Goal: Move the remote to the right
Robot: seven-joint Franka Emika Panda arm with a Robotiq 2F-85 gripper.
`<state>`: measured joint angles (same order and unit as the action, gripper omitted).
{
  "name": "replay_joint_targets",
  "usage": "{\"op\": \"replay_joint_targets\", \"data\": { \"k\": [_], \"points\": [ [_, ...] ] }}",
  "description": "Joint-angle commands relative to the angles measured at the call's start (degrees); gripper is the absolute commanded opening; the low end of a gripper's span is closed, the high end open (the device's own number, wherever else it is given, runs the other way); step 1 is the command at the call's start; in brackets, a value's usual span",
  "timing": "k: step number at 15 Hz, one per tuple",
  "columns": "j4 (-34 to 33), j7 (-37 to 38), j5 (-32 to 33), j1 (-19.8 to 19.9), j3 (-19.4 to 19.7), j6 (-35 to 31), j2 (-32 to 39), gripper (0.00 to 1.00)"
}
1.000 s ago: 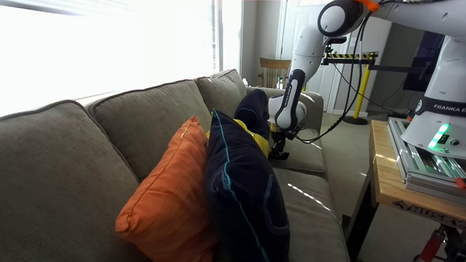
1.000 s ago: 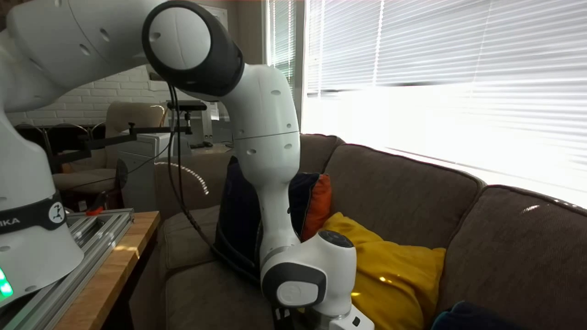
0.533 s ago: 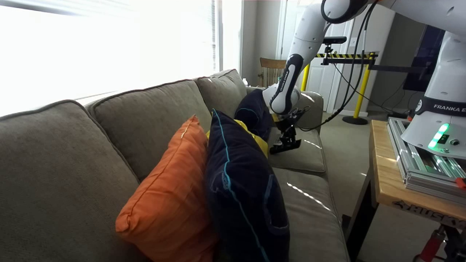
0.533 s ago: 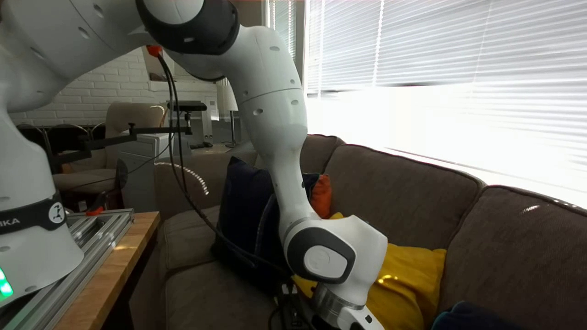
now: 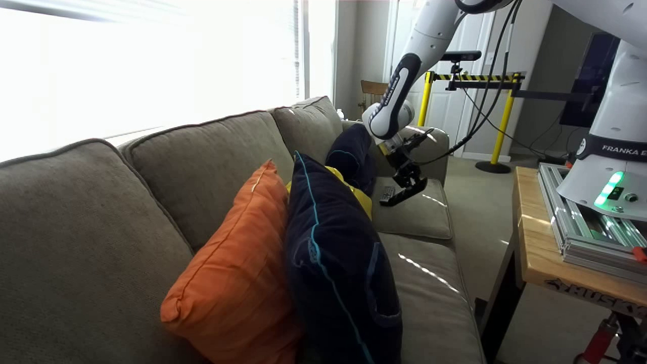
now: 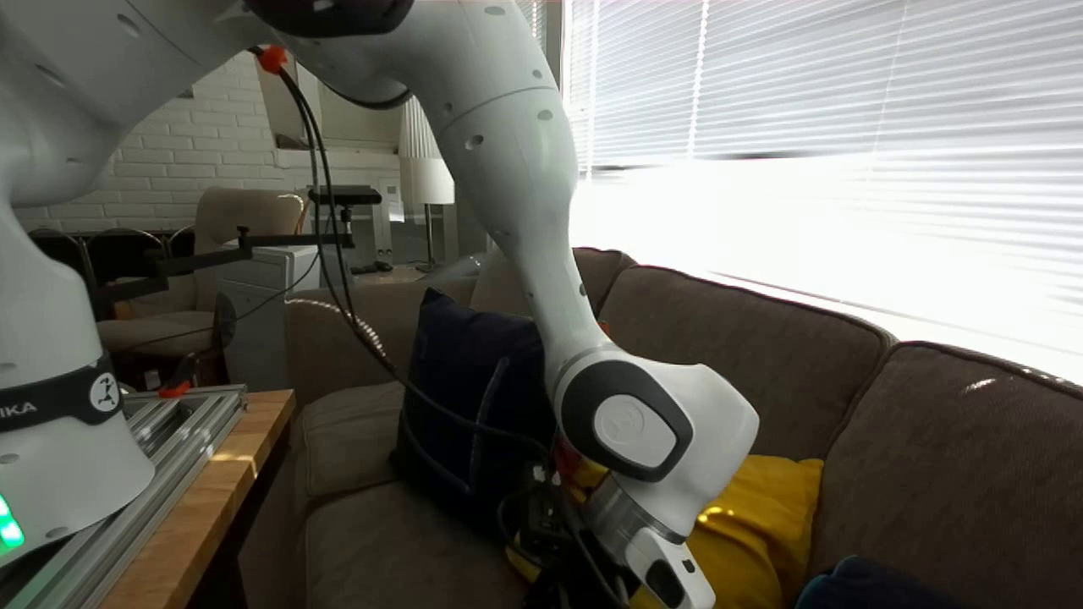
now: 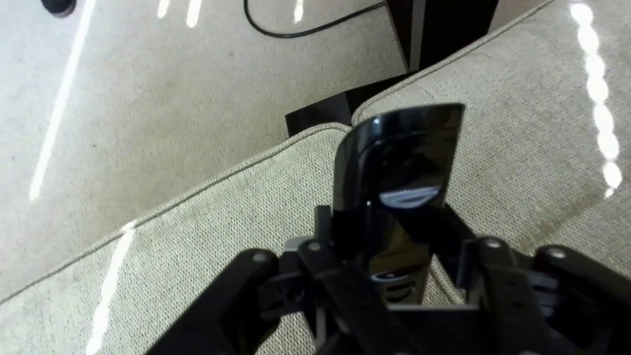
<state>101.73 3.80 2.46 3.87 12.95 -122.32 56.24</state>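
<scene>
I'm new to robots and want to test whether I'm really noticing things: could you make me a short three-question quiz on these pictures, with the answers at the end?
1. True or false: the robot's jaws are wide open with nothing between them.
2. Which of these cushion colours shows on the sofa? A) pink B) yellow C) white
3. Fill in the missing word: the light on the robot's base glows ____.

Key
1. False: the jaws are closed on what looks like a slim black remote.
2. B: a yellow cushion shows in both exterior views.
3. Green.
</scene>
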Motion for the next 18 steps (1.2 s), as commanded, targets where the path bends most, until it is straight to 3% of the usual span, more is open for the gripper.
{"op": "replay_joint_targets", "data": {
  "k": [1, 6, 14, 18],
  "points": [
    [-1.0, 4.4, -5.0, 4.2, -2.3, 1.1, -0.2, 0.27],
    [-3.5, 7.4, -12.5, 9.3, -3.8, 1.7, 1.4, 0.27],
    [2.3, 12.0, -15.3, 8.6, -1.9, -29.8, 1.5, 0.27],
    [1.4, 19.6, -19.2, 9.4, -1.8, -35.8, 4.4, 0.27]
  ]
}}
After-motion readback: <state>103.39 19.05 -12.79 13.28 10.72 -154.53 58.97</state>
